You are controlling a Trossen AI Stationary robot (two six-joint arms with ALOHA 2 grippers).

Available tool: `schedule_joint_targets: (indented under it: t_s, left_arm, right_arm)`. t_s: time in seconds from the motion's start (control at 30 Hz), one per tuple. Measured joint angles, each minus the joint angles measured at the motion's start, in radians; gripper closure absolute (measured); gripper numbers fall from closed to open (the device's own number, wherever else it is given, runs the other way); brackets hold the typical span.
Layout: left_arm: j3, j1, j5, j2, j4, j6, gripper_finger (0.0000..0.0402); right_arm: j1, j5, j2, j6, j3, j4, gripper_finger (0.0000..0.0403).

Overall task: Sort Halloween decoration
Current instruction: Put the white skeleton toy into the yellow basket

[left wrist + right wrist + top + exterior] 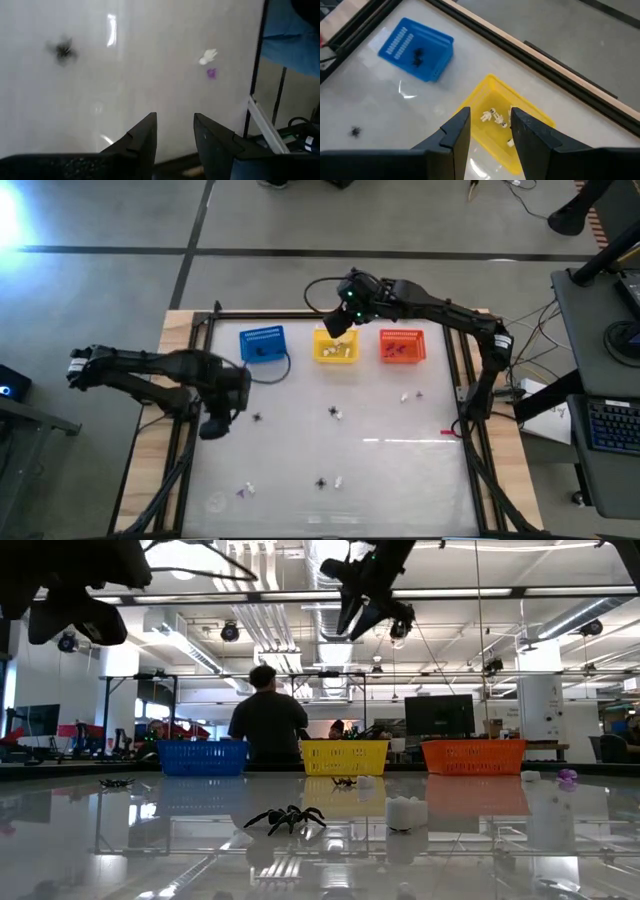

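Note:
Tiny trinkets lie scattered on the table: a black spider [257, 418], whitish pieces [337, 413] [405, 395], a purple piece [418, 393], and more near the front edge [321, 482] [243, 490]. My right gripper [491, 120] is open and empty above the yellow basket [336, 347], which holds whitish pieces [495, 117]. The blue basket [416, 50] holds black spiders. My left gripper [175, 122] is open and empty above the table's left part [215, 420]. Ahead of it lie a spider [63, 50], a whitish piece [207, 56] and a purple piece [212, 73].
The blue [262, 345], yellow and orange [402, 346] baskets stand in a row along the table's far edge. A black frame [190, 350] borders the table. In the low view a person [268, 720] stands behind the baskets, and a spider [287, 818] and a whitish piece [405, 812] lie near.

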Motion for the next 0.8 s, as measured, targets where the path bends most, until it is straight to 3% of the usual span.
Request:
schedule_joint_targets:
  t_s: [0.17,0.5,0.7,0.8]
  left_arm:
    - [-0.055,-0.102,-0.043,0.002,0.149,-0.089,0.0290]
    - [-0.203,-0.252,-0.017,0.041,0.467,-0.188,0.0260]
    - [-0.202,-0.398,-0.202,0.128,0.513,-0.201,0.0264]
    - [-0.176,-0.456,-0.234,0.182,0.541,-0.207,0.0267]
  right_arm:
    - [0.033,0.000,0.000,-0.007,0.102,-0.094,0.0267]
    - [0.107,0.001,0.000,0.068,0.211,-0.215,0.0250]
    - [0.152,0.000,0.000,0.123,0.217,-0.264,0.0252]
    - [0.170,0.000,0.000,0.145,0.217,-0.270,0.0252]
